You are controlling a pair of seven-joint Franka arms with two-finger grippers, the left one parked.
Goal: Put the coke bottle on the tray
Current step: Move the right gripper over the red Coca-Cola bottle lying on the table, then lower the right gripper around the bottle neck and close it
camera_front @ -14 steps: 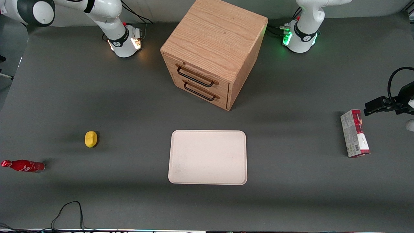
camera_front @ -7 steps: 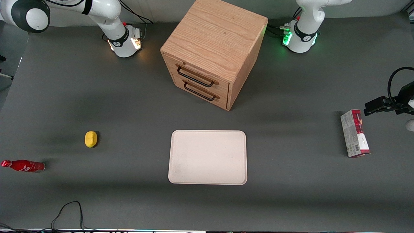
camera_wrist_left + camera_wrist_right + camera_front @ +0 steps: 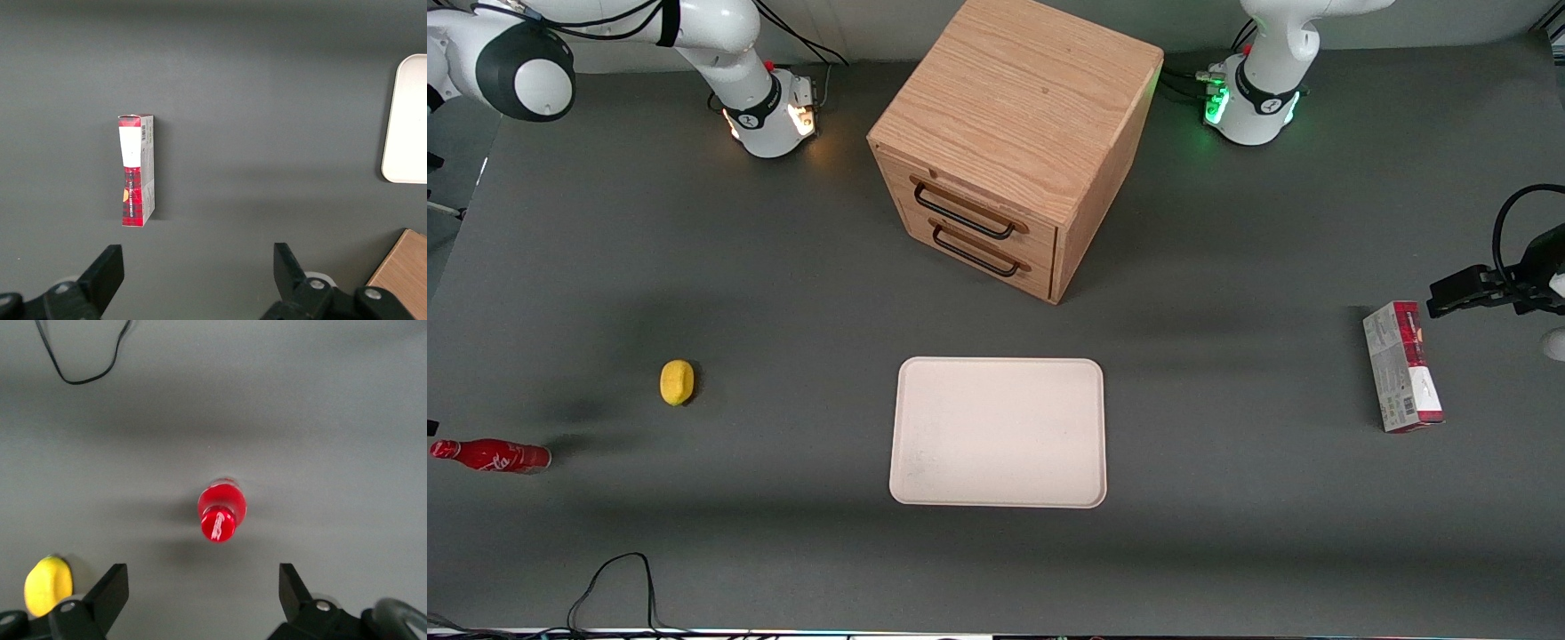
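Front view, read from the working arm's end of the table toward the parked arm's end. The coke bottle (image 3: 489, 455) stands on the grey table (image 3: 783, 293) at the working arm's end, well apart from the tray. The lemon (image 3: 677, 382) sits near it, slightly farther from the front camera. The cream tray (image 3: 998, 432) lies flat at mid-table, in front of the wooden cabinet (image 3: 1014, 142) with its two drawers shut. A red-and-grey carton (image 3: 1401, 366) lies toward the parked arm's end.

Right wrist view: the gripper (image 3: 203, 600) hangs high above the bottle (image 3: 221, 509), fingers (image 3: 110, 590) spread wide and holding nothing. The red cap points up at the camera; the lemon (image 3: 48, 585) lies beside one finger; a black cable (image 3: 83, 360) loops on the table.
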